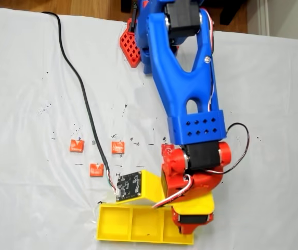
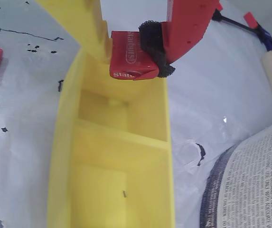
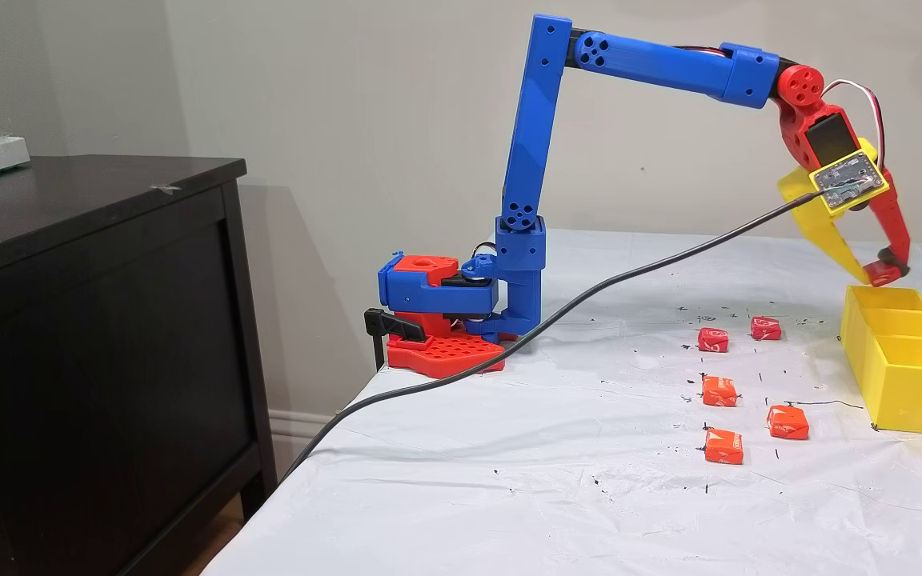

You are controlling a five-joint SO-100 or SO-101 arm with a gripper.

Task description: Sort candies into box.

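One candy (image 2: pixel 132 61) is pinched in the gripper (image 2: pixel 136 61), hanging just above the end compartment of the yellow box (image 2: pixel 62 142) below it. All three compartments look empty, and five candies (image 3: pixel 719 391) wait on the table, well behind the gripper

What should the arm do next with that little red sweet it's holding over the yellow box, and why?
Probably lower a little, then open. In the wrist view the gripper pinches a candy above the end compartment of the box, which looks empty. The side fixed view shows the fingertips hanging just above the box's far end, so a short descent should keep the candy from bouncing out.
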